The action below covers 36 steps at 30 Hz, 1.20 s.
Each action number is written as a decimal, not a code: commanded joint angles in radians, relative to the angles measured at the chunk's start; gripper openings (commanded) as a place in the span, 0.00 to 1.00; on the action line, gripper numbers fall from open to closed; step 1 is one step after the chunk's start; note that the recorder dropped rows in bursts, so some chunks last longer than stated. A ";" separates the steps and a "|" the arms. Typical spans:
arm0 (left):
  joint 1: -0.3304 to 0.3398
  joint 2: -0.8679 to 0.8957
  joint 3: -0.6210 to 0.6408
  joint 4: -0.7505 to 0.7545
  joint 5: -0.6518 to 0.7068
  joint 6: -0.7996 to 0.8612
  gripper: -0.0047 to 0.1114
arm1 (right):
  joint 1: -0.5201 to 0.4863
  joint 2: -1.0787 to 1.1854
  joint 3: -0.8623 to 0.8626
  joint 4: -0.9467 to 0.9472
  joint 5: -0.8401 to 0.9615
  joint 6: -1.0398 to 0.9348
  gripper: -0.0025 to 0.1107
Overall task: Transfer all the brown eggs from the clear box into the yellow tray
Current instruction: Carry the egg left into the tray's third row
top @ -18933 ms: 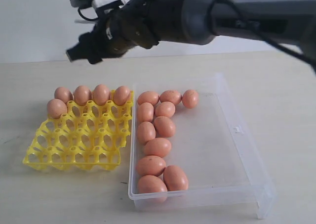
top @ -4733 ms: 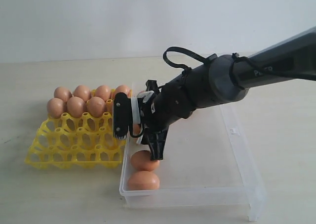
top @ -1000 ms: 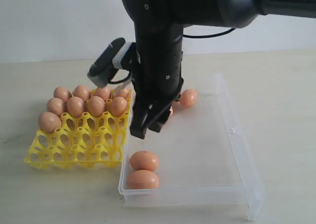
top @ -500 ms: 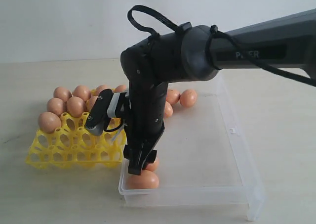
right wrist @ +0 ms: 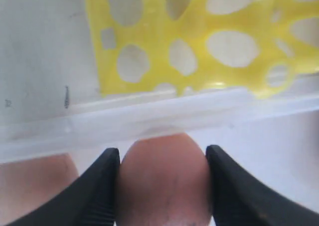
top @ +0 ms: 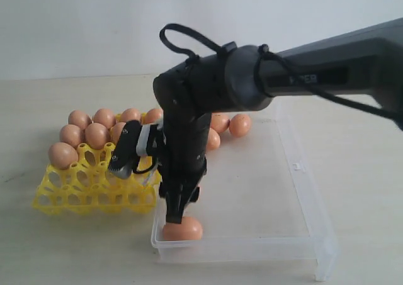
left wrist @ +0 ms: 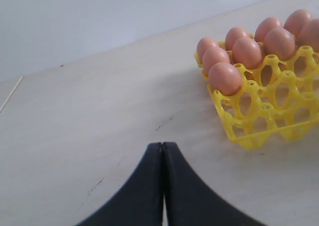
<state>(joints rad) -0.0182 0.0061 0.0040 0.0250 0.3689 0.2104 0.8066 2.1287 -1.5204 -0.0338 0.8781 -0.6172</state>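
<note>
Grip hidden in exterior view, right wrist view shows right gripper [right wrist: 162,153] jaws pressing one brown egg [right wrist: 164,186] inside clear box [right wrist: 149,118], left gripper [left wrist: 163,151] jaws closed, empty.

The brown eggs [top: 96,136] are orange-brown. The brown egg [right wrist: 162,186] between the right gripper's [right wrist: 162,151] black fingers [right wrist: 99,186] shows faint dark flecks. The yellow tray [top: 69,197] is a bright yellow lattice, the clear box [top: 252,250] is colourless, and the tabletop [top: 365,140] is pale beige.
</note>
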 commanded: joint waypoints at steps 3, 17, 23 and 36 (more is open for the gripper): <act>-0.004 -0.006 -0.004 0.000 -0.008 -0.005 0.04 | -0.003 -0.163 -0.002 -0.139 -0.177 0.085 0.02; -0.004 -0.006 -0.004 0.000 -0.008 -0.005 0.04 | 0.066 0.003 -0.002 0.096 -1.075 0.329 0.02; -0.004 -0.006 -0.004 0.000 -0.008 -0.005 0.04 | 0.077 0.127 -0.002 0.076 -1.243 0.478 0.02; -0.004 -0.006 -0.004 0.000 -0.008 -0.005 0.04 | 0.077 0.249 -0.002 0.068 -1.337 0.554 0.05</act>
<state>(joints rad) -0.0182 0.0061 0.0040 0.0250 0.3689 0.2104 0.8828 2.3660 -1.5204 0.0478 -0.4083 -0.0969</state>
